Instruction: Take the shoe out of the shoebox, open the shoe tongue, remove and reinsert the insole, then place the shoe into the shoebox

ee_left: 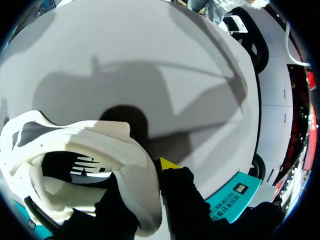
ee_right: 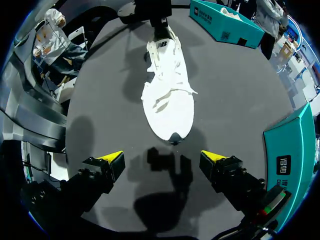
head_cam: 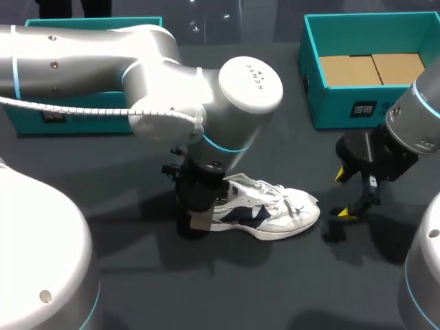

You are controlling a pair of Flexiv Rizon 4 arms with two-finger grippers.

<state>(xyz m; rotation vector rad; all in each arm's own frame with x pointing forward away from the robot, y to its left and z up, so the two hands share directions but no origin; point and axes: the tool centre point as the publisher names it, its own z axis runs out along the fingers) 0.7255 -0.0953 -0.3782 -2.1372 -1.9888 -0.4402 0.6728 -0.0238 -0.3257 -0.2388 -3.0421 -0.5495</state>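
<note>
A white sneaker with dark side panels [head_cam: 271, 212] lies on its sole on the dark table, toe pointing right. My left gripper [head_cam: 199, 210] is at its heel. In the left wrist view the heel collar [ee_left: 125, 150] sits between the fingers, one yellow tip [ee_left: 167, 164] outside and the other finger inside the shoe, so the gripper [ee_left: 150, 177] is shut on the heel. My right gripper [head_cam: 352, 196] hangs open just right of the toe, apart from it. In the right wrist view the shoe [ee_right: 167, 100] lies ahead of the open gripper [ee_right: 165, 160], toe nearest.
A teal shoebox [head_cam: 344, 103] with brown cardboard inside stands at the back right. Another teal box part [head_cam: 69, 117] sits at the back left, mostly behind my left arm. The same back-right box's wall [ee_right: 290, 150] is close beside the right gripper.
</note>
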